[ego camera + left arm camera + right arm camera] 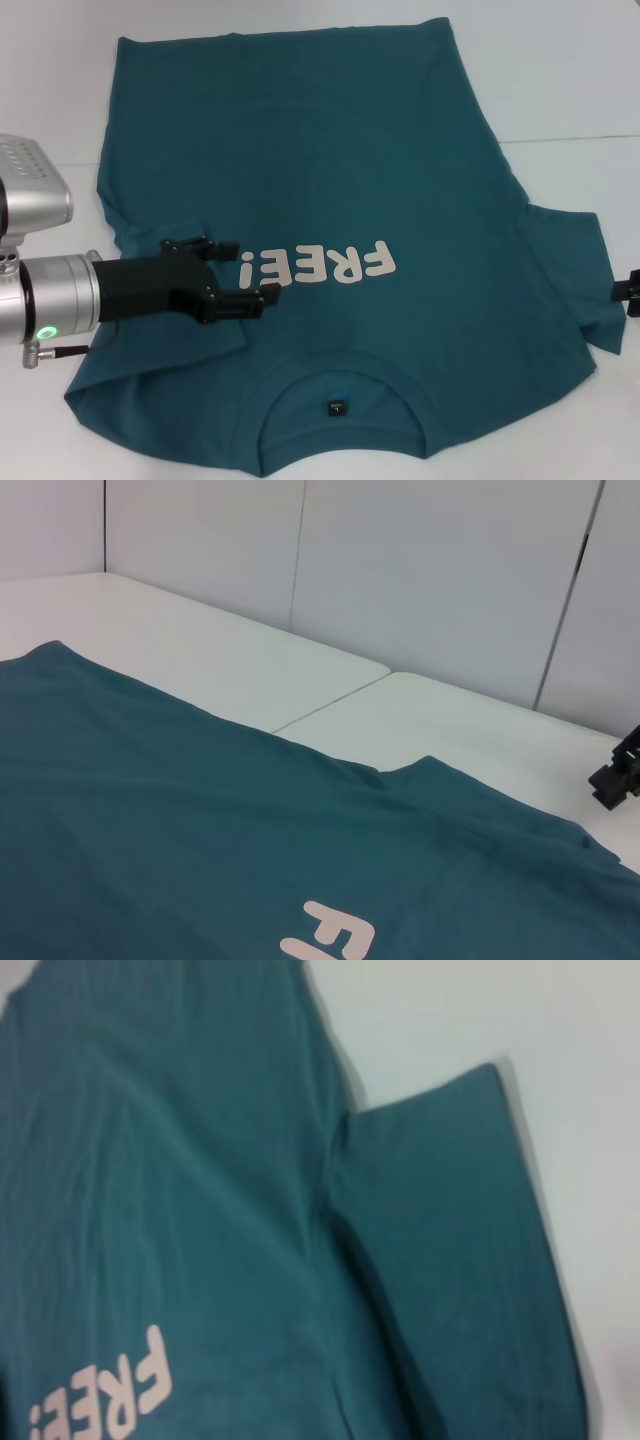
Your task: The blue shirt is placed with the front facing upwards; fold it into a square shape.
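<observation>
While the large dark teal-blue short-sleeved cotton T-shirt [400, 180] lies front up, it covers most of the white desk [570, 70], collar toward the near edge and hem toward the far edge. A thin seam [330, 702] joins two white panels of the desk top. Pale grey wall panels [420, 580] stand directly behind the far edge, as the left wrist view shows. White "FREE!" lettering [320, 266] crosses the chest, and a small dark neck label [337, 407] sits inside the collar. The right sleeve [450, 1260] lies flat and spread toward the right edge of the desk; the left sleeve area is bunched and partly hidden by the arm. The black left gripper [248, 272] hovers over the left chest, beside the lettering, with its jaws spread and pinching nothing. The right gripper [628, 292] shows only as a black tip at the right edge, beside the right sleeve; whether its jaws are spread cannot be told.
</observation>
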